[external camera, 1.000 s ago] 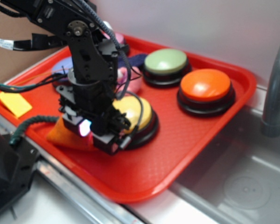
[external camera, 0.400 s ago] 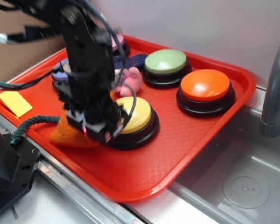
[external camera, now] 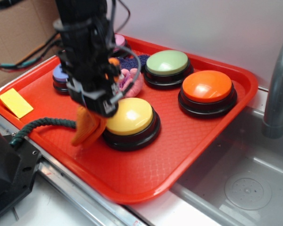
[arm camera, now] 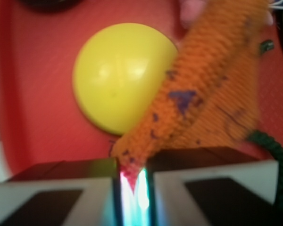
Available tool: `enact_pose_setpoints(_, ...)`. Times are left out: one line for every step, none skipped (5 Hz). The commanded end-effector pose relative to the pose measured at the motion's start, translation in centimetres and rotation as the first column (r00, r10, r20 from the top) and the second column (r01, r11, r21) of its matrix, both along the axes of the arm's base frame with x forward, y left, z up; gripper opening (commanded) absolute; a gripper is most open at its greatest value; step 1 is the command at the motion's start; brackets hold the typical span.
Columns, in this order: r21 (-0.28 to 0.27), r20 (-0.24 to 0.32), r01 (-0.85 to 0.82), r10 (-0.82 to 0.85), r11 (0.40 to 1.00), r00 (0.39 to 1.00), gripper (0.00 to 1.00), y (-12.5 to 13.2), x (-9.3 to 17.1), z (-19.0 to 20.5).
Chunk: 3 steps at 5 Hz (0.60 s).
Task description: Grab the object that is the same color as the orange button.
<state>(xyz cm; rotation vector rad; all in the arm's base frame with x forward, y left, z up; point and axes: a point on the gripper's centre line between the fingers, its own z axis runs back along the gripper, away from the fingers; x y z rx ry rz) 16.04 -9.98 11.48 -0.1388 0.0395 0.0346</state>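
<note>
My gripper (external camera: 95, 107) is shut on a corner of the orange knitted cloth (external camera: 87, 126), which hangs limp below it, lifted off the red tray (external camera: 146, 165) beside the yellow button (external camera: 130, 117). In the wrist view the cloth (arm camera: 203, 99) is pinched between my jaws (arm camera: 132, 176) and drapes up to the right, over the yellow dome (arm camera: 122, 75). The orange button (external camera: 208, 92) stands on its black base at the tray's right, apart from my gripper.
A green button (external camera: 168, 66) stands at the tray's back. A dark blue cloth (external camera: 132, 61), a pink plush toy (external camera: 130, 81) and a purple button (external camera: 61, 77) lie behind the arm. A yellow block (external camera: 15, 102) lies at the tray's left corner. A grey sink (external camera: 236, 183) and faucet (external camera: 276, 89) are on the right.
My gripper has risen from the tray with the orange cloth pinched in it; the cloth now hangs in the air instead of lying on the tray.
</note>
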Motion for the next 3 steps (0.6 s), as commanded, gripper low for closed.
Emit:
enact_pose_setpoints(-0.044, 0.225, 0.089, -0.077, 0.995, 0.971, 0.00, -1.5, 0.3, 9.2)
enact_pose_setpoints(-0.069, 0.259, 0.105, -0.084, 0.992, 0.962, 0.00, -1.4, -0.3, 10.8)
enact_pose_setpoints(-0.120, 0.295, 0.089, -0.050, 0.989, 0.954, 0.00, -1.9, -1.0, 10.9)
